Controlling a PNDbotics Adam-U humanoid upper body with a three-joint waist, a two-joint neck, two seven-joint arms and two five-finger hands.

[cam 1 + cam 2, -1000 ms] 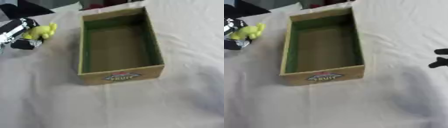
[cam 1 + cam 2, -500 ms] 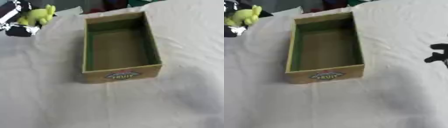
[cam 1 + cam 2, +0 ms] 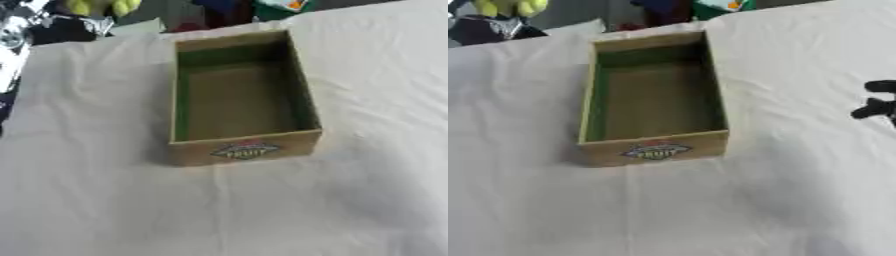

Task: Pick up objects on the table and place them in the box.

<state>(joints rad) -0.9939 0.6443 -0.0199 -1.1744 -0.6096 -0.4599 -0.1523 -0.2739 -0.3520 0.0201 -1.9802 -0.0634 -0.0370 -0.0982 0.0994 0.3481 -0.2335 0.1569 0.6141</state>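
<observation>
**Box empty, yellow toy up at far left**

Left eye view: cardboard box (image 3: 238,95) sits mid-table on a wrinkled white cloth (image 3: 105,200), long side running away from the camera, green lining inside, nothing in it. Printed label (image 3: 242,150) on the near end wall. Top left corner: the left hand (image 3: 22,22), black w/ silver parts, blurred; a yellow-green toy (image 3: 98,6) shows just beside it at the top edge. Can't tell whether the fingers are round the toy or not. Dark and coloured clutter beyond the far table edge.

Right eye view: same box, same toy at top left. At the right edge, right hand (image 3: 877,102) shows as a few black fingers only, above the cloth, well apart from the box; too little in view to tell if they're curled or straight.
</observation>
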